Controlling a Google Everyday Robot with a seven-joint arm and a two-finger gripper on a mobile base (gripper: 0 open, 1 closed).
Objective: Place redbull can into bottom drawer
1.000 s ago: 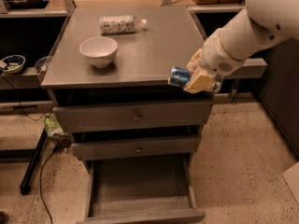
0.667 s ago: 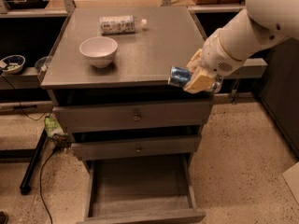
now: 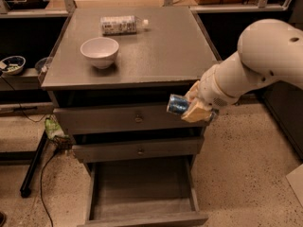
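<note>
Grey cabinet top holds bowl near left edge, bottle along back edge. Gripper clamps redbull can sideways, just below front right corner, well above open bottom drawer. Risk: released this high, the can may bounce out or clip the drawer's right wall. Far finger hidden behind the can.

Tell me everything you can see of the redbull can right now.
The redbull can is a small slim metal can, blue with a shiny silver end. It lies roughly sideways in the air, free end pointing left, the other end sticking out past the tan fingers of the gripper, which is shut on it. It hangs in front of the top drawer, right of its knob, and appears to touch only the gripper. The open bottom drawer lies below it.
</note>
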